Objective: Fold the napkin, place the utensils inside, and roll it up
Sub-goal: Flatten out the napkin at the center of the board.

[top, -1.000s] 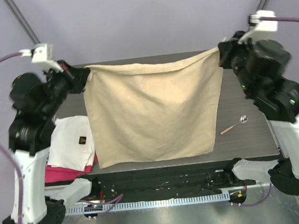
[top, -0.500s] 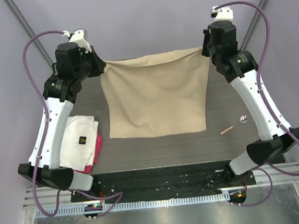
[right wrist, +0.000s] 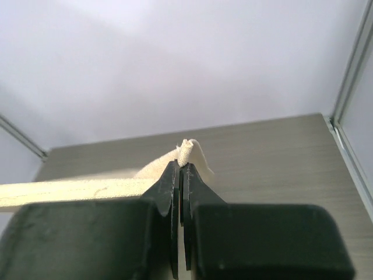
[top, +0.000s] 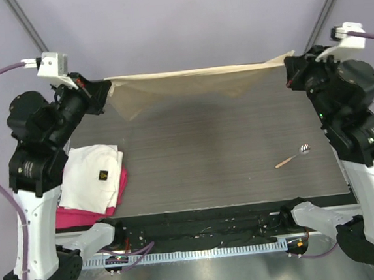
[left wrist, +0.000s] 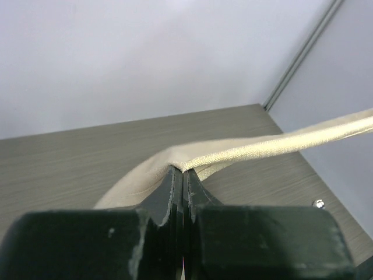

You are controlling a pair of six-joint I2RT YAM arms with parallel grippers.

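Napkin (top: 191, 80) swung up from hanging, now a taut strip running L-R, both jaws clamped on its corners.

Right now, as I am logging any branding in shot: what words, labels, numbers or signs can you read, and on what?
No text can be read in any view.
The dark logo on the white cloth: too small to read.
The napkin and the spoon: no print visible.
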